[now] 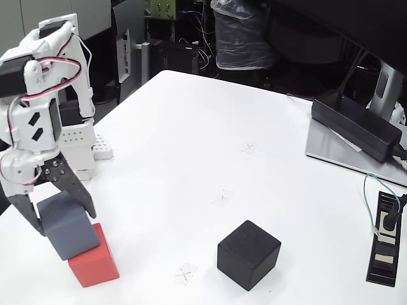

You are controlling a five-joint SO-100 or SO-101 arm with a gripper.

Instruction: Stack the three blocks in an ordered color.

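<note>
Fixed view: the white table (pixel 210 127) fills most of the picture, and every place below is told from the red block.
Red block (pixel 94 264): it sits flat on the table at the lower left.
Grey block (pixel 68 227): it rests on top of the red block, pushed a bit to the left and turned a little, so the edges do not line up.
Gripper (pixel 65 221): it reaches down from above the red block. The two dark jaws are open just as wide as the grey block, one on each side, and they hold it.
Arm (pixel 38 108): white with red and black wires, it stands above and behind the red block.
Black block (pixel 248 254): it sits alone on the table, well apart to the right of the red block.
Black power adapter (pixel 356 124): it lies far to the upper right of the red block, on a flat grey monitor base (pixel 331 152).
Power strip (pixel 386 238): it is far right of the red block, with a plug in it.
</note>
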